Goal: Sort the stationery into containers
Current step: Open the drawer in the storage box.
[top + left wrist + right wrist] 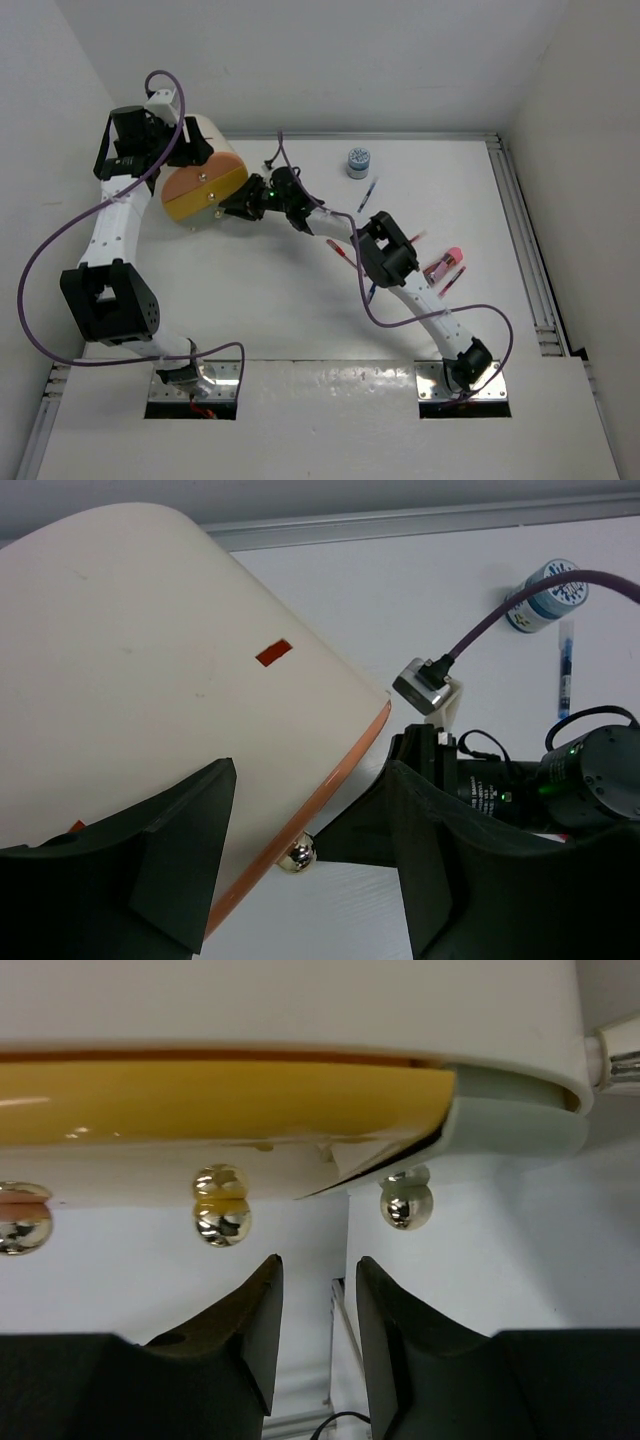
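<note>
The cream-white drawer cabinet stands at the back left, with its orange, yellow and grey-green drawer fronts facing front-right. My left gripper (190, 150) is open at its far side. In the left wrist view the wide fingers (180, 850) straddle the cabinet's wall (150, 660) and orange drawer front. My right gripper (235, 203) is at the drawer fronts, slightly open and empty. Its wrist view shows the yellow drawer front just above the gripper (318, 1275). The blue-white tub (358, 161) and a blue pen (368, 195) lie behind the right arm. Red pens (340, 250) (452, 280) lie further front.
A pink-tipped item (445, 262) lies by the right-hand red pen. The right arm stretches diagonally across the table's middle. A metal rail (520, 240) runs along the right edge. White walls close in at the back and sides. Brass knobs (222, 1205) stick out of the cabinet's drawer fronts.
</note>
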Tool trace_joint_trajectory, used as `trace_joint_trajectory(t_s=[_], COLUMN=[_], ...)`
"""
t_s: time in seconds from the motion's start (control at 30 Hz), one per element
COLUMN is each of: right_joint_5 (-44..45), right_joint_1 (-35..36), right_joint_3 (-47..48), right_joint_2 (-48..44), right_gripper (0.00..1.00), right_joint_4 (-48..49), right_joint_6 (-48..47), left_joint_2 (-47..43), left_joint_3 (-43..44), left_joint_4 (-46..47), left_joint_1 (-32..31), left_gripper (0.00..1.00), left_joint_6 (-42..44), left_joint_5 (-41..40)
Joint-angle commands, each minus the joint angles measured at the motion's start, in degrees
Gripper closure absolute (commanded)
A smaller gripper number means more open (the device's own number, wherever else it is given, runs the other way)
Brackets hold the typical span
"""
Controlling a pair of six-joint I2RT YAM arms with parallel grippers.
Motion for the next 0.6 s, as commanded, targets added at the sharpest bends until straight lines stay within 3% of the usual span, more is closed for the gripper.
trace_joint_trajectory(t_s=[0.0,0.3,0.4,0.57], right_joint_5=[1.10,0.75,1.27,3.12], right_joint_1=[1.59,1.95,1.86,1.95], right_joint_3=[3.54,3.89,3.89,4.94], right_joint_2=[1.50,4.05,4.58,5.37], right_gripper=[0.65,0.64,0.55,0.52], right_joint_4=[2.18,2.54,2.54,2.28], right_joint_6=[0.67,-0.48,-1.18,-2.58], left_joint_2=[0.06,0.85,0.59,0.59], left_joint_3=[-0.14,-2.24,-3.13,-3.65], left_joint_4=[1.99,2.69,3.83,3.66], left_joint_1=[0.55,0.54,0.54,0.55], left_gripper=[0.33,0.33,0.33,0.33], left_joint_6=[-0.33,-0.24,0.03,0.73], left_joint_5=[1.81,2.96,2.61,2.52])
